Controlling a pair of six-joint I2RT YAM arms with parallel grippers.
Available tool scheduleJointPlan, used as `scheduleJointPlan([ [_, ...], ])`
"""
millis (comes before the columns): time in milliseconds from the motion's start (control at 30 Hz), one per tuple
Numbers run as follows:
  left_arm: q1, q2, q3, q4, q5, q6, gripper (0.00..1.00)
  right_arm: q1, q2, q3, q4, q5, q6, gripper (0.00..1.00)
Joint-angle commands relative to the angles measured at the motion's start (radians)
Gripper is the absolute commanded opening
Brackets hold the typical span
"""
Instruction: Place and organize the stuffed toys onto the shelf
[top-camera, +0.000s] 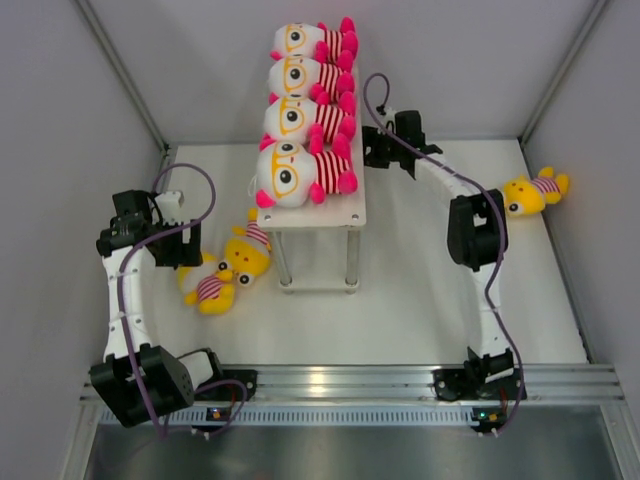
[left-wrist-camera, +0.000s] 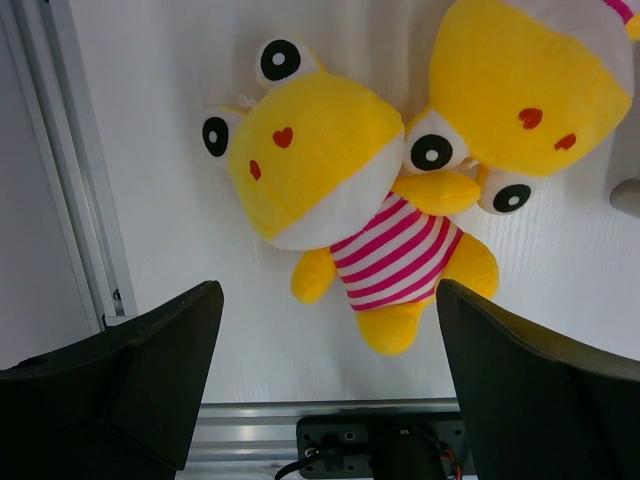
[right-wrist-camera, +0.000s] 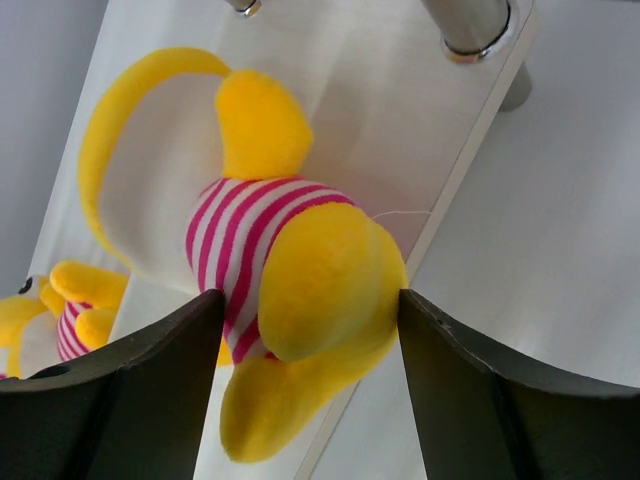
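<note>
Your left claw (left-wrist-camera: 328, 290) hangs released above two yellow toys (left-wrist-camera: 330, 190), which lie pressed together on the table (left-wrist-camera: 160, 150) left of the shelf (top-camera: 330, 212). Your right claw (right-wrist-camera: 310, 295) flanks a striped yellow toy (right-wrist-camera: 250, 235) lying on the shelf's lower board (right-wrist-camera: 400, 120). Both fingers meet the toy, but you cannot tell whether it is grasped or released. Four white-headed toys (top-camera: 300, 122) line the top board. A lone yellow toy (top-camera: 535, 192) lies on the table at far right.
</note>
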Motion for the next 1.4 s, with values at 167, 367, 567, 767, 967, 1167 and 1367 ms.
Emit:
scheduleJointPlan([
  [167,0.011,0.005,0.030,0.038,0.016,0.000,0.93,-0.005,-0.246,-0.168,0.113,-0.007,-0.001,0.71],
  [367,0.012,0.007,0.029,0.036,0.016,0.000,0.93,0.012,-0.284,-0.314,0.144,0.025,0.007,0.72],
  [567,0.012,0.011,0.033,0.036,0.016,0.002,0.93,0.043,-0.252,-0.363,0.210,-0.024,0.038,0.66],
  [767,0.012,0.008,0.030,0.036,0.017,0.000,0.93,0.047,-0.205,-0.319,0.248,-0.010,0.076,0.35],
  [967,0.012,0.007,0.030,0.036,0.014,0.002,0.93,0.047,-0.121,-0.185,0.219,-0.004,0.077,0.25],
  [1167,0.014,0.007,0.030,0.036,0.014,0.002,0.93,0.044,-0.031,-0.007,0.098,-0.090,-0.019,0.19],
  [1367,0.012,0.010,0.030,0.036,0.020,0.005,0.93,0.017,-0.019,-0.006,0.113,-0.061,-0.018,0.19],
])
